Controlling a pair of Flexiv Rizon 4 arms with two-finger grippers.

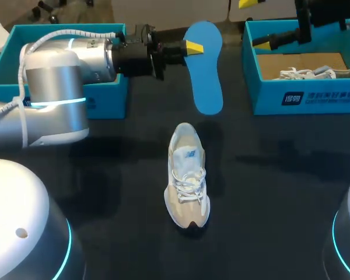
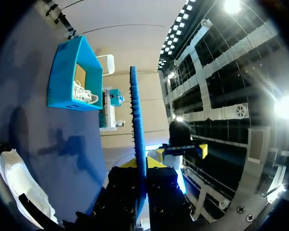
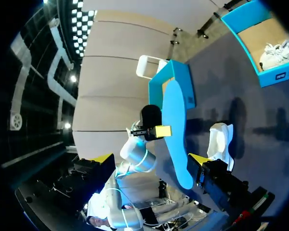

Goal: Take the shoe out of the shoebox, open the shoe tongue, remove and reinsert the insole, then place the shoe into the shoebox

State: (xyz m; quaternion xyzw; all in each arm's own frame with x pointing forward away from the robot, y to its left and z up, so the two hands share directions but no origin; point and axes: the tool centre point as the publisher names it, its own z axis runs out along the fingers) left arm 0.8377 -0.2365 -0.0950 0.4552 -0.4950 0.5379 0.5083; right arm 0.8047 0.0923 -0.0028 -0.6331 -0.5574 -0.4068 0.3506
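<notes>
1. Evidently, the blue insole point(image 1: 205, 70) was out of the shoe point(image 1: 186, 175) and hung in the air above the tabletop point(image 1: 280, 175), on the shoe's far side. Removal was judged complete and reinsertion not yet begun.
2. The left tool point(image 1: 189, 48) was closed on one end of the insole, with a yellow-tipped finger on each flat face. The left wrist view showed the insole edge-on between them. This end pinch was judged to leave most of the insole's length free for feeding into the shoe.
3. The shoe stood on its sole near the middle of the tabletop, laces uppermost and apart from both tools. Its upward-facing opening was judged suitable to receive the insole from above.
4. The right tool point(image 3: 148, 159) was spread wide and held nothing. It was stationed at the far right, near the right shoebox point(image 1: 303, 96), and was judged to be on standby to steady the shoe.
5. The right shoebox contained a second shoe point(image 1: 297, 74). The left shoebox point(image 1: 108, 99) lay behind the left arm, and its interior could be only partly seen.
</notes>
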